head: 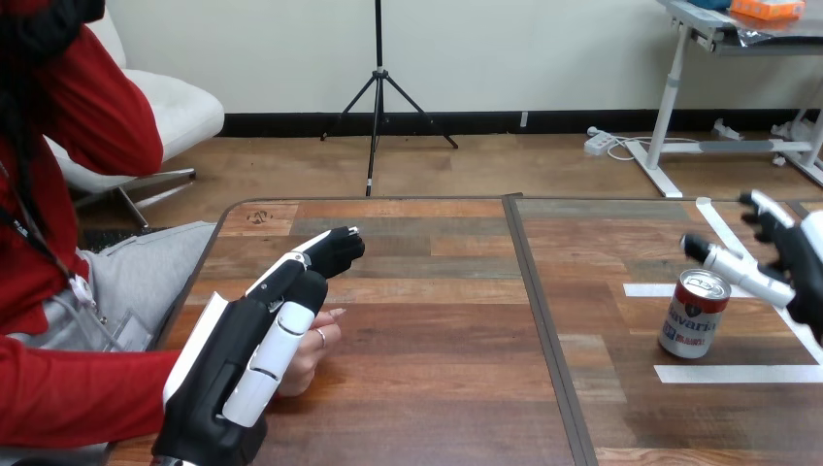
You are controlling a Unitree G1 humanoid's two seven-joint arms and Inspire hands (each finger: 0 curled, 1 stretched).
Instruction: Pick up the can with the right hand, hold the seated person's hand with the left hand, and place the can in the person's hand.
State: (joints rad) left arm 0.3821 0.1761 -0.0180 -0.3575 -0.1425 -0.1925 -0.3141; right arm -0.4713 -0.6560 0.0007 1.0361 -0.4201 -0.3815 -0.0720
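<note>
The can (695, 313) by the table's (437, 330) right edge is neared by the spread right hand (798, 254), the left hand (254, 342) held still in the air; clasping is needed next.

At the left edge of the wooden surface (437, 388), the left robot hand (254, 342) is held over the person's hand (316, 355), fingers stretched forward. Far right, the right robot hand (798, 254) hovers spread beside an upright can (693, 316), one finger just above its top.

Wooden table (437, 388), dark seam (546, 330) down middle; white tape strips (757, 373) at right side.
</note>
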